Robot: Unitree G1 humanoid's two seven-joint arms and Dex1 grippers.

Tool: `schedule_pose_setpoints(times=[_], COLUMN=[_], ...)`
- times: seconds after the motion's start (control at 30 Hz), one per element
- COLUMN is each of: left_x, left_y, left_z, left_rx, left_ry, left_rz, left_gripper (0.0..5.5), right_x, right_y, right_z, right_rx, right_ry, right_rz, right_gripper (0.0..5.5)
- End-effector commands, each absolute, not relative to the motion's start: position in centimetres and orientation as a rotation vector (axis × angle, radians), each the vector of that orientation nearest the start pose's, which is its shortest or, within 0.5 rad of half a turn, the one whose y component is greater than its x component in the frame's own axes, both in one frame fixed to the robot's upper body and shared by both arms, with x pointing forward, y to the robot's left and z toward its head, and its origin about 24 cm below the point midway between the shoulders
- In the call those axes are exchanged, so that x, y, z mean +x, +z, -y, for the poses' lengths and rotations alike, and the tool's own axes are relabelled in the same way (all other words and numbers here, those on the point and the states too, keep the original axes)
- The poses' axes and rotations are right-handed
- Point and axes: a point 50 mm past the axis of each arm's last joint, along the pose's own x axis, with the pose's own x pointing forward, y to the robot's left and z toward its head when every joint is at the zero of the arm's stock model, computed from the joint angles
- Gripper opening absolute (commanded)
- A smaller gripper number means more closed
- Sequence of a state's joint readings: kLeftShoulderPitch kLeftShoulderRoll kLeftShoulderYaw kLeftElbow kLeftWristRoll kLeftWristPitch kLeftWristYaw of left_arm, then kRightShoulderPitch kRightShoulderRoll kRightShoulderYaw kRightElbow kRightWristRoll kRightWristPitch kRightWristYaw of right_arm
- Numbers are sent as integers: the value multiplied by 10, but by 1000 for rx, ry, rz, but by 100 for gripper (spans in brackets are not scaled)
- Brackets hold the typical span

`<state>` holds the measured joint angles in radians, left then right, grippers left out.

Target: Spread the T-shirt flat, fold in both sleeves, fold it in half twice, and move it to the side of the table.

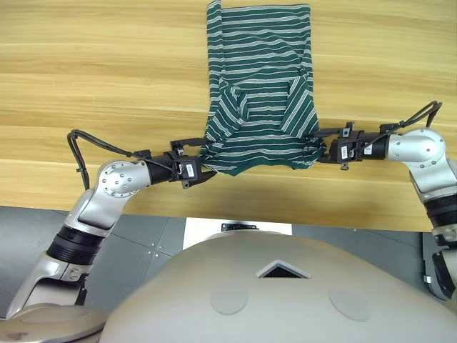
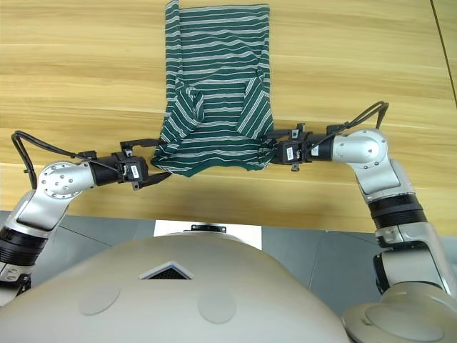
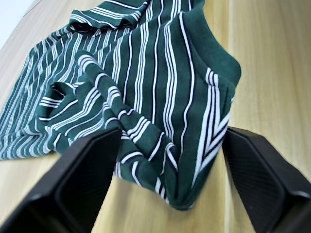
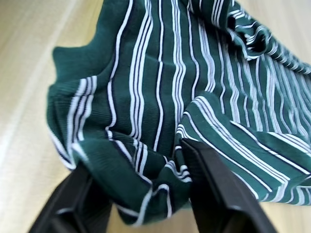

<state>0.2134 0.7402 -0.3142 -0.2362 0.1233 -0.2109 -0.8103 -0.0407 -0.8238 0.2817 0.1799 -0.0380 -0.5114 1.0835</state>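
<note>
The T-shirt (image 1: 260, 93) has one corner between part-open left fingers (image 3: 82, 184), another squeezed by right fingers (image 4: 214, 194); its far end is cut off.

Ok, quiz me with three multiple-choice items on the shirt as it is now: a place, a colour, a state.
1. Where on the shirt are the left gripper and right gripper?
A) both at its far edge
B) one at each near corner
C) both at its middle
2. Shirt colour?
A) plain red
B) blue checks
C) green with white stripes
3. The sleeves are:
A) folded in over the body
B) spread out sideways
C) rolled up

Key:
1 B: the grippers flank the near edge.
2 C: the stripes show in every view.
3 A: both sleeves lie slanted across the chest.
</note>
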Motion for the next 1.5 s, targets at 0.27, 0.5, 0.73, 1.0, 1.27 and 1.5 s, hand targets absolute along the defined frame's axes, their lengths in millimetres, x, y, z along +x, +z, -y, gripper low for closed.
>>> schedule_pose_setpoints(times=[0.27, 0.5, 0.73, 1.0, 1.27, 1.5], left_x=[181, 181, 175, 169, 148, 114], left_y=[25, 17, 11, 7, 56, 96], left_z=[-170, -174, -171, -172, -183, -177], left_rx=[837, 869, 736, 652, 655, 622], left_ry=[-1169, -1164, -1200, -1201, -1216, -1355], left_rz=[-206, -252, -301, -364, -271, -266], left_gripper=[362, 362, 228, 89, 0, 0], right_x=[204, 205, 206, 209, 182, 180], right_y=[42, 44, 47, 51, 88, 139], right_z=[225, 224, 223, 223, 234, 234], right_rx=[-871, -876, -884, -893, -801, -780], right_ry=[1442, 1443, 1445, 1444, 1597, 1642], right_rz=[-342, -335, -320, -307, -346, -283], right_gripper=[39, 1, 0, 0, 0, 0])
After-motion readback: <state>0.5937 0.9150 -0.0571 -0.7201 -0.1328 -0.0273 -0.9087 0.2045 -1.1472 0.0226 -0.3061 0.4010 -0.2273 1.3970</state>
